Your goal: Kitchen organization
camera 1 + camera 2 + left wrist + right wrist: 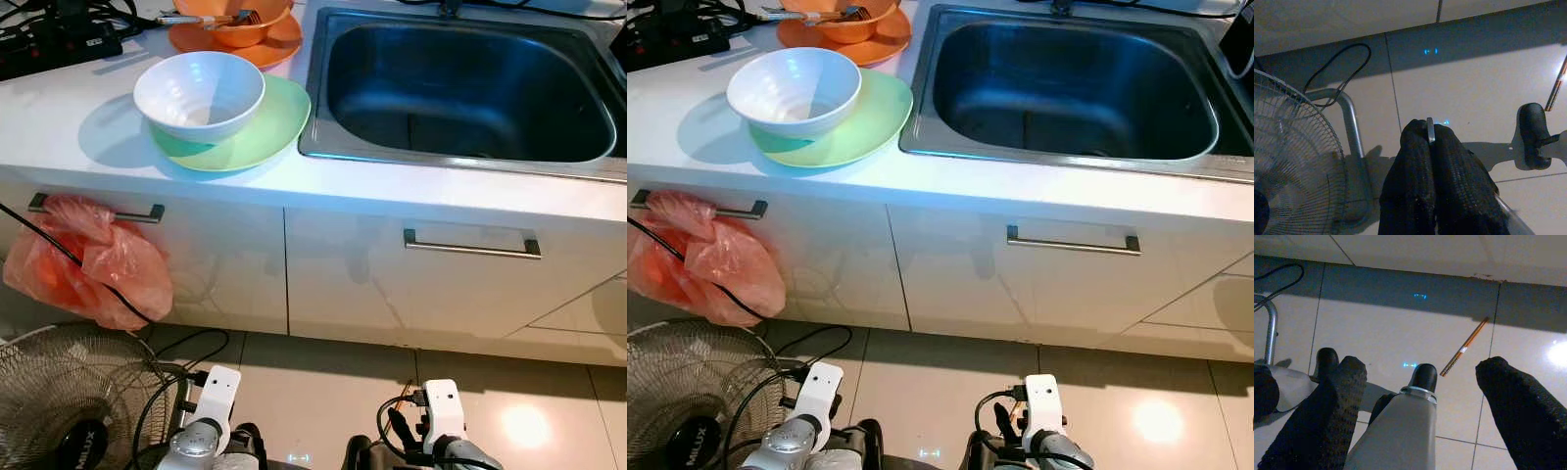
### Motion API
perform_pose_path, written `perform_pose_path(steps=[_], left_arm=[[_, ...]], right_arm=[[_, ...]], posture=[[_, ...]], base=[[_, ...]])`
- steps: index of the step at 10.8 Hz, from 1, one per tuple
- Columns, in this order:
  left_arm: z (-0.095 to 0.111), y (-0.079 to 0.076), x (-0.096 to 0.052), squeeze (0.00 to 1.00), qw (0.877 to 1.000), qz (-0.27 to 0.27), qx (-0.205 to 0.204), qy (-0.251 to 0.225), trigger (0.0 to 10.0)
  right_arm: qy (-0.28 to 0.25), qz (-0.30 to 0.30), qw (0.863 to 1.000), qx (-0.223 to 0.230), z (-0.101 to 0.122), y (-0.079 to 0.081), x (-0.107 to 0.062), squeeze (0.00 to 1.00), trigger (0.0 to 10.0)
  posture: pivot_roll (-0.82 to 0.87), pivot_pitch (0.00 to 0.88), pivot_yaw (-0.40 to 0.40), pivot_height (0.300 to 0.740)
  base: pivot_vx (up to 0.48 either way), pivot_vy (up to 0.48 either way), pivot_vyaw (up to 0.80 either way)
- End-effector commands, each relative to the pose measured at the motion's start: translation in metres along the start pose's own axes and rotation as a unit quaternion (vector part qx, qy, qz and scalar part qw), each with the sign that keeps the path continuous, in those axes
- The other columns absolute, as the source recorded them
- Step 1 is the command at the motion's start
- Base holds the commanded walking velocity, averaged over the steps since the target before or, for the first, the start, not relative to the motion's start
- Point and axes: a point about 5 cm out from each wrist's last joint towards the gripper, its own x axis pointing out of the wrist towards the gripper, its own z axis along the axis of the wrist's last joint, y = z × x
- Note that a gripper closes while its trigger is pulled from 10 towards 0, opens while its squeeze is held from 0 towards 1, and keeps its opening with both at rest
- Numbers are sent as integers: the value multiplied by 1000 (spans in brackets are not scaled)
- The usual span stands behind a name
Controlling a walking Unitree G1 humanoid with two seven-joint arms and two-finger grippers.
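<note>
White bowl (200, 93) on green plate (257, 132), upper left of frame, on white tabletop (59, 117). Orange bowl (235, 22) with fork on orange plate (266, 49) behind, at top edge. Steel sink (460, 88) upper right. Orange plastic bag (88, 264) on drawer handle, left. Fan (69, 401) lower left on floor. Left end effector (1431, 147) low over tiles, fingers pressed together. Right end effector (1418, 382) low over tiles, fingers spread wide; pair of chopsticks on floor beyond.

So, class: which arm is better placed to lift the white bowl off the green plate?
Probably left: the white bowl on the green plate sits on the robot's left. But its left gripper is shut; the right gripper is open.
</note>
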Motion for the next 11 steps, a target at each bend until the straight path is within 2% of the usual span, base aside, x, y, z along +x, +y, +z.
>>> perform_pose_path(steps=[1, 5, 11], left_arm=[[-8, -2, -2, 0, 1000, -2, -5, 8, 10000], [-8, 2, -2, 0, 1000, -1, 1, 9, 10000], [-9, -5, -2, 0, 1000, -5, 6, 15, 10000]], right_arm=[[20, -2, 1000, 4, -9, -2, -3, 0, 10000], [21, -1, 1000, 3, -10, -2, -3, 0, 10000], [21, -1, 1000, 6, -9, -2, -3, 0, 10000]], posture=[[91, 206, -35, 740], [90, 186, -34, 740], [92, 189, -35, 740]], base=[[0, 0, 0], [0, 0, 0], [0, 0, 0]])
